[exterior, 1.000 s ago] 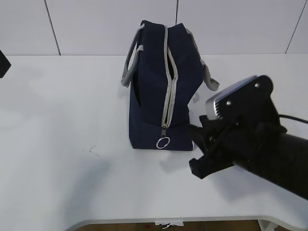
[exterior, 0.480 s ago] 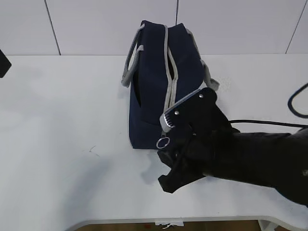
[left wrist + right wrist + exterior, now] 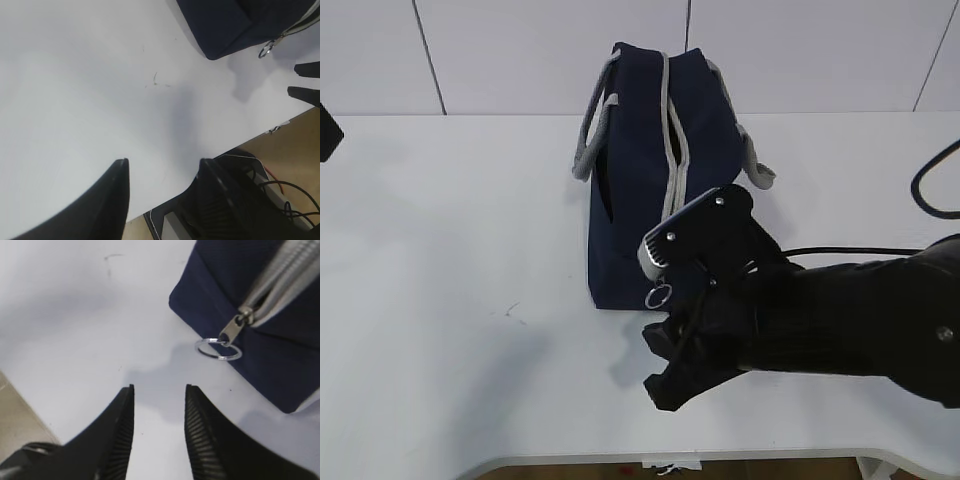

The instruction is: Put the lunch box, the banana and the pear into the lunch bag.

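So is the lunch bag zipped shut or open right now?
Open. The lunch bag has its grey zipper open along the top and down its end, ring pull at the bottom.

A lab bench — bare white table, plain panelled wall, loose cables.

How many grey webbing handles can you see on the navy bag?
2: one grey webbing handle loops on the left side of the navy fabric lunch bag, the other handle droops on its right, partly hidden.
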{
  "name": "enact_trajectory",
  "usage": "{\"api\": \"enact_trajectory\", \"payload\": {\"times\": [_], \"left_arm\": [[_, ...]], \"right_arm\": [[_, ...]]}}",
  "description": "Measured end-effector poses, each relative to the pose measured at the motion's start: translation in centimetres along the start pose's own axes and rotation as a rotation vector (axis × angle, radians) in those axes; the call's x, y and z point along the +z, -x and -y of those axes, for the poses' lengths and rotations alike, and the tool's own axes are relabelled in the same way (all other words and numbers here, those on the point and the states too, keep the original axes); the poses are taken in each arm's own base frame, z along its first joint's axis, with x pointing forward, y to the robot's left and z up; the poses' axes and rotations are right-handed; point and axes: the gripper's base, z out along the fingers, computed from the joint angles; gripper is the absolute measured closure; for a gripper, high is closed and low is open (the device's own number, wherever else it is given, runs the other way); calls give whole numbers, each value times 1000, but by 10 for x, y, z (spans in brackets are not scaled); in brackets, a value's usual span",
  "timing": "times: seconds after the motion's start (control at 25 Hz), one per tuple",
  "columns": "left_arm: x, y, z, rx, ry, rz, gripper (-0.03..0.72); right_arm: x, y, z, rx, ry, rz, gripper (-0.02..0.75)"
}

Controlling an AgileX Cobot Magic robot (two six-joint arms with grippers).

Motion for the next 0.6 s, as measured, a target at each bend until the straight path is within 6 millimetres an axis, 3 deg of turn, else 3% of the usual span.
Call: {"api": "enact_trajectory", "payload": {"times": [0.32,0.48,0.6], "left_arm": [[0,0,0,0,0,0,347],[0,0,0,0,0,0,347],[0,0,0,1,2,0,347]], "right_arm": [[-7,25,-6,-58,80,-125,461],[-13,31,-9,93,109,-231,461],[-13,34,-9,197,93,-215,461]]}}
